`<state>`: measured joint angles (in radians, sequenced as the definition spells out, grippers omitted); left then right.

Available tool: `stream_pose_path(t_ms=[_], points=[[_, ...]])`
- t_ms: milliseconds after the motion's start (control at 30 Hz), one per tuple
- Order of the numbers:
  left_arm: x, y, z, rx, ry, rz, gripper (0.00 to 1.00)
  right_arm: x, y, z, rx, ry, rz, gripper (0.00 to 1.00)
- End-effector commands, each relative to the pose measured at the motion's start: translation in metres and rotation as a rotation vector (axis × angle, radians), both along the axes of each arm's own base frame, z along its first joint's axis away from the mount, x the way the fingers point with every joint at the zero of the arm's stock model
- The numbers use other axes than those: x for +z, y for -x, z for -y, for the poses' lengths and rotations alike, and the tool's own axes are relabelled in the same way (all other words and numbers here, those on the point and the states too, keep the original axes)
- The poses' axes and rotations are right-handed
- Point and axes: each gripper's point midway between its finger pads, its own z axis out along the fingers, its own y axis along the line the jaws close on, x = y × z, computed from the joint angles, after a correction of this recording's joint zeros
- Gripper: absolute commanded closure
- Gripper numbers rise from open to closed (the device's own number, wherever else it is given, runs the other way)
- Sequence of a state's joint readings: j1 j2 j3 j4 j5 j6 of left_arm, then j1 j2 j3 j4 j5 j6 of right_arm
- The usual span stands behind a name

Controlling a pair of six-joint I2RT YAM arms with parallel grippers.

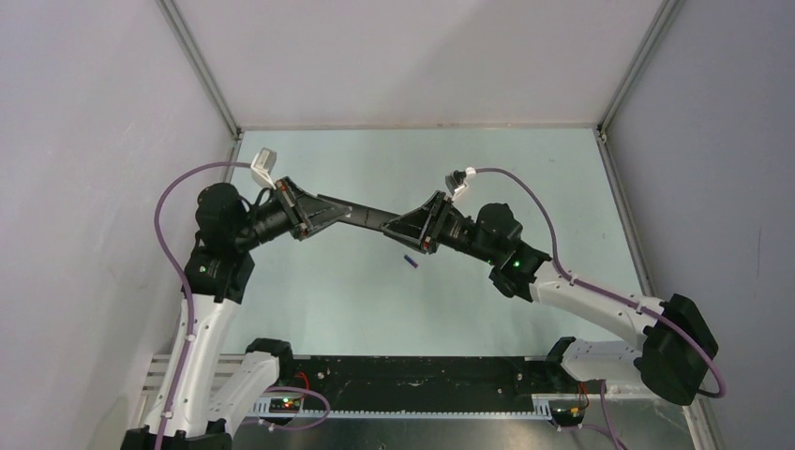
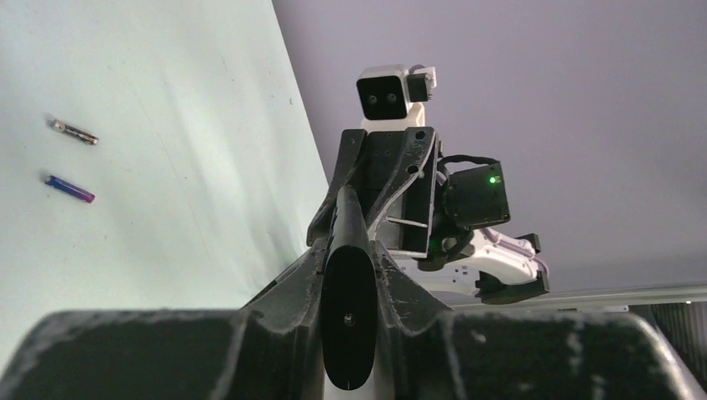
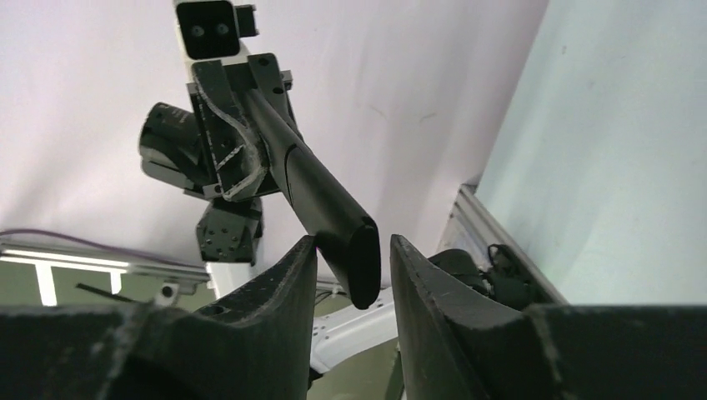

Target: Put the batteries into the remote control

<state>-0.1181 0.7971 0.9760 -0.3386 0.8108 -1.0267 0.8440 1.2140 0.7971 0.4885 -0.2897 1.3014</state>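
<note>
The remote control [image 1: 367,217] is a slim black bar held in the air between both arms. My left gripper [image 1: 328,213] is shut on its left end; in the left wrist view the remote's rounded end [image 2: 348,321] sits clamped between my fingers. My right gripper [image 1: 401,226] is open around the other end, which in the right wrist view [image 3: 361,260] sits between the jaws with a gap on the right side. The blue-purple battery [image 1: 410,261] lies on the table below; it also shows in the left wrist view [image 2: 70,189], next to the dark battery [image 2: 73,132].
The pale green table [image 1: 394,309] is walled by grey panels with metal rails [image 1: 619,202] along its sides. A black rail [image 1: 422,380] carries the arm bases at the near edge. Purple cables loop from both wrists.
</note>
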Motion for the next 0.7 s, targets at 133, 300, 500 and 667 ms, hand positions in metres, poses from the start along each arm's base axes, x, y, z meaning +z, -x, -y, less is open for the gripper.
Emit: stream_pose_path(t_ms=[133, 300, 500, 667], points=[[0.006, 0.005, 0.002, -0.055, -0.038, 0.162, 1.0, -0.031, -0.021, 0.011, -0.139, 0.276, 0.037, 0.64], [-0.009, 0.0, 0.002, -0.06, -0.068, 0.162, 1.0, -0.047, -0.026, 0.013, -0.169, 0.384, 0.033, 0.61], [-0.027, -0.007, 0.001, -0.066, -0.101, 0.15, 1.0, -0.067, -0.029, 0.014, -0.183, 0.506, 0.009, 0.54], [-0.04, -0.011, 0.001, -0.066, -0.122, 0.139, 1.0, -0.076, -0.03, 0.014, -0.184, 0.545, 0.007, 0.55]])
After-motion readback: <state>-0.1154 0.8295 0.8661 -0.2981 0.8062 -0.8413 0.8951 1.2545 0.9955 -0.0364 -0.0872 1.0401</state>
